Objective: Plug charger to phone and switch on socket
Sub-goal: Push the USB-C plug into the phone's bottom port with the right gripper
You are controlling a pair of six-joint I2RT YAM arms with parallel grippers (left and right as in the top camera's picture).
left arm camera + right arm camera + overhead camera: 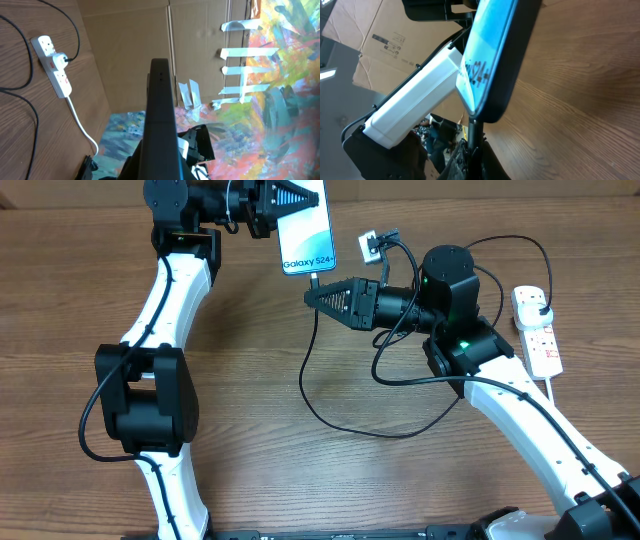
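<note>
Woodgrain runs across the brown desk (250, 330), matte and bare around the arms. At 12 o'clock in the overhead view the left gripper (300, 200), with black wedge-shaped fingers, is clamped on the top end of the phone (308, 230), a slim flat rectangle held clear of the desk, its glossy light-blue screen reading "Galaxy S24". From the left wrist the same phone shows only as a thin black slab seen edge-on. Just below its bottom edge, the right gripper (312, 295) is closed on the tip of the charger (301, 380), a thin black cable that sags in a wide loop toward 6 o'clock, then climbs to a white plug (537, 302) seated in the socket (540, 340). That socket, a small white plastic oblong with red-marked switches and a thicker white cord (553, 388), lies at 3 o'clock.
</note>
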